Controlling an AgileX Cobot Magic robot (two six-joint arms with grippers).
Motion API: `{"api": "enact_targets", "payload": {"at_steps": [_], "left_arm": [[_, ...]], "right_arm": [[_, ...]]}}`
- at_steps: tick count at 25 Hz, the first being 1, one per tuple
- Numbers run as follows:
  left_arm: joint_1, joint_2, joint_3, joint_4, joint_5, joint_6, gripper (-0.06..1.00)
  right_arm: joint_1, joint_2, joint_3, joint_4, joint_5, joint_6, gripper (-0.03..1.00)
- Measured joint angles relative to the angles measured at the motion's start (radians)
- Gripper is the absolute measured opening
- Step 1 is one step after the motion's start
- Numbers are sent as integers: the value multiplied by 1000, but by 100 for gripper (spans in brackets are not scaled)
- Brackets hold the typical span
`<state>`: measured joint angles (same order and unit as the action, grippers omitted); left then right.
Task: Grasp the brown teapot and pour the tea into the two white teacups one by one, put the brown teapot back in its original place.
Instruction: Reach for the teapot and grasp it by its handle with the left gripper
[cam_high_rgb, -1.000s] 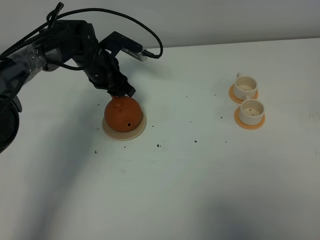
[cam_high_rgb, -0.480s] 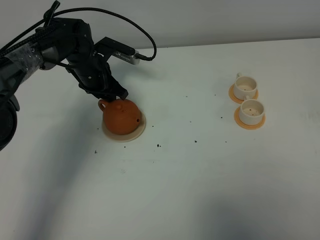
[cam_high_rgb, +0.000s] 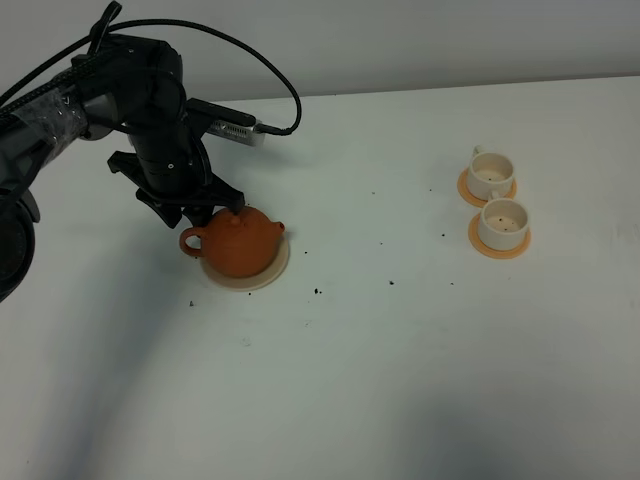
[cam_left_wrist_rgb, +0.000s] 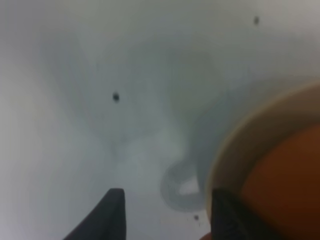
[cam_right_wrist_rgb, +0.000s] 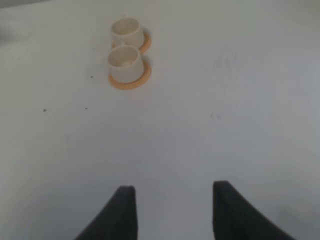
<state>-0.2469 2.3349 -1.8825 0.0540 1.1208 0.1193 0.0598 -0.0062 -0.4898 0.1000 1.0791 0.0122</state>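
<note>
The brown teapot (cam_high_rgb: 240, 243) stands upright on the cream coaster (cam_high_rgb: 268, 277), its original place, with the handle to the left and the spout to the right. My left gripper (cam_high_rgb: 199, 214) hangs just over the handle. In the left wrist view its jaws (cam_left_wrist_rgb: 167, 212) stand apart with bare table between them, and the teapot (cam_left_wrist_rgb: 287, 190) lies against the outer side of one fingertip (cam_left_wrist_rgb: 225, 212). The two white teacups (cam_high_rgb: 491, 172) (cam_high_rgb: 504, 220) sit on orange saucers at the right. My right gripper (cam_right_wrist_rgb: 175, 210) is open over bare table, short of the teacups (cam_right_wrist_rgb: 125, 31) (cam_right_wrist_rgb: 123, 58).
Small dark specks (cam_high_rgb: 317, 292) dot the white table (cam_high_rgb: 380, 380). The left arm's cable (cam_high_rgb: 285, 100) loops above the table behind the teapot. The right arm is not in the exterior high view.
The teapot has turned on the coaster: its handle swung from the back round to the left and the spout now points right. My left gripper moved left and down along with the handle.
</note>
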Motion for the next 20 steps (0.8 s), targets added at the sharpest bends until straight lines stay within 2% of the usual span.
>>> {"api": "enact_targets", "payload": {"at_steps": [7, 20], "left_arm": [[0, 0, 0, -1, 74, -76, 41], [0, 0, 0, -67, 75, -129, 41]], "right_arm": [[0, 0, 0, 0, 0, 0, 37], [0, 0, 0, 0, 0, 0, 37]]}}
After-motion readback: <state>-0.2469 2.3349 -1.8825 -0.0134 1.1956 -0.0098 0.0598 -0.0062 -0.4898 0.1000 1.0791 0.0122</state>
